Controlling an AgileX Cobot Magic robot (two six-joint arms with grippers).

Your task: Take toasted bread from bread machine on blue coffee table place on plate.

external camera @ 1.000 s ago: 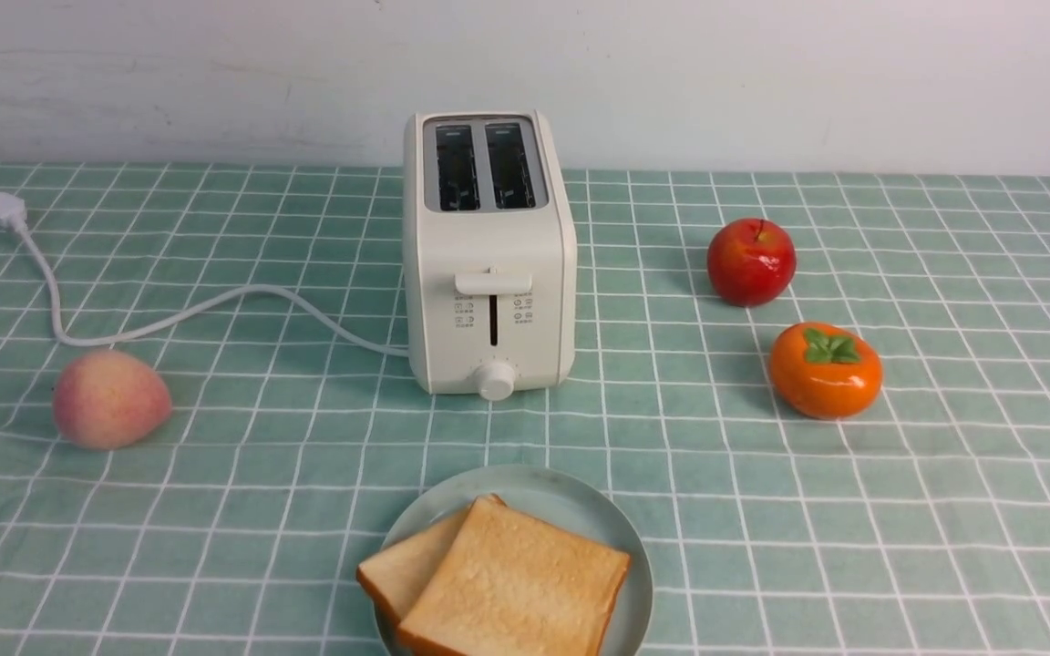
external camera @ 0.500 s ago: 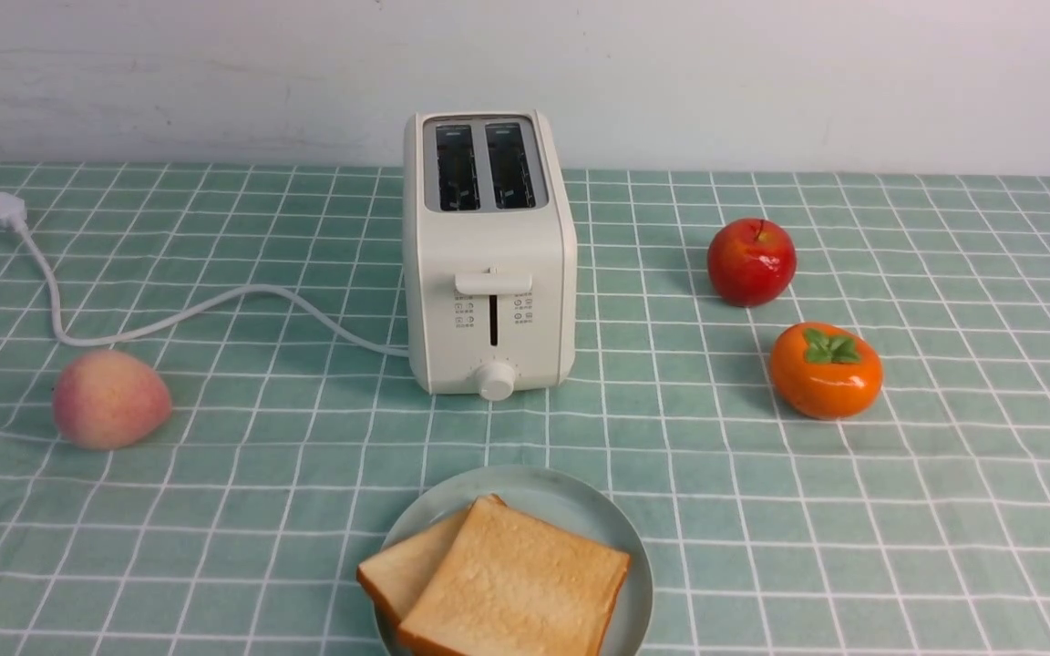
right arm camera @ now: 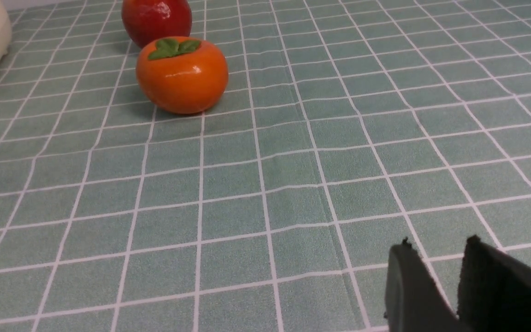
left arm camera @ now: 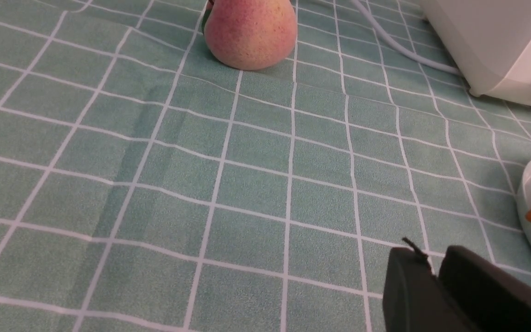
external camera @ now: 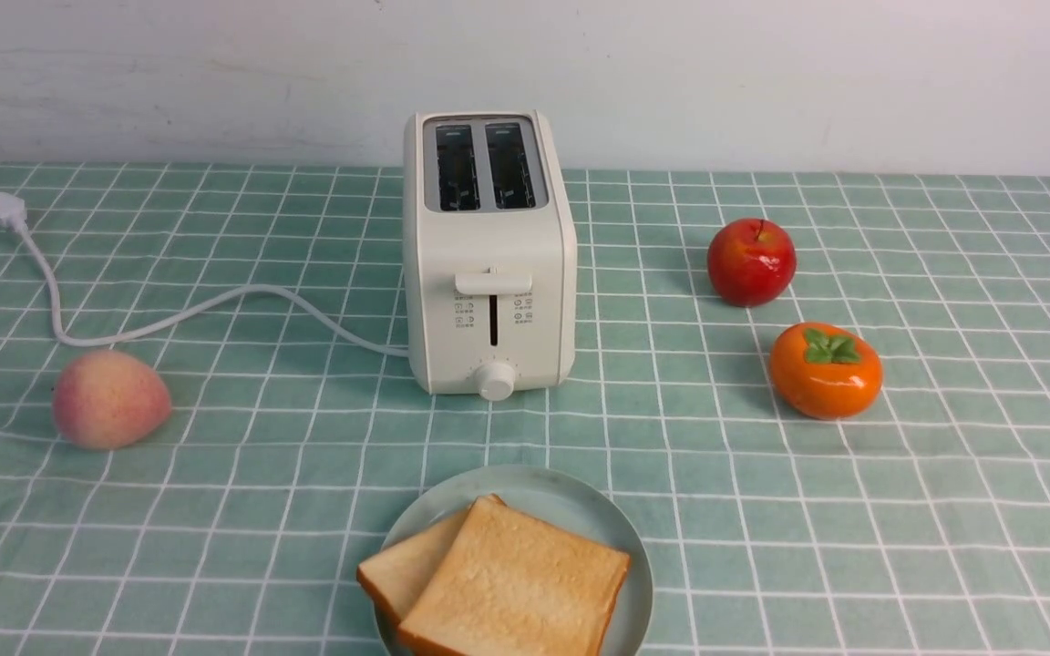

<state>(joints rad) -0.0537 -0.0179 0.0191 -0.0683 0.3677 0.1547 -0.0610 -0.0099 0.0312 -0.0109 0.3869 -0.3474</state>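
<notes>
Front view: toasted bread (external camera: 507, 583) cut off | left hand (left arm camera: 433, 267) slightly apart | right hand (right arm camera: 436, 258) slightly apart

Two slices of toasted bread (external camera: 507, 583) lie overlapping on one plate (external camera: 580, 510) at the desk's (external camera: 944, 510) near edge. One bread machine (external camera: 488, 264), with two slots, stands toward the far edge, trailing one white cord (external camera: 179, 314) with one plug (external camera: 7, 210). Three fruits: one peach (external camera: 110, 399), one red apple (external camera: 751, 261), one persimmon (external camera: 825, 370).
</notes>
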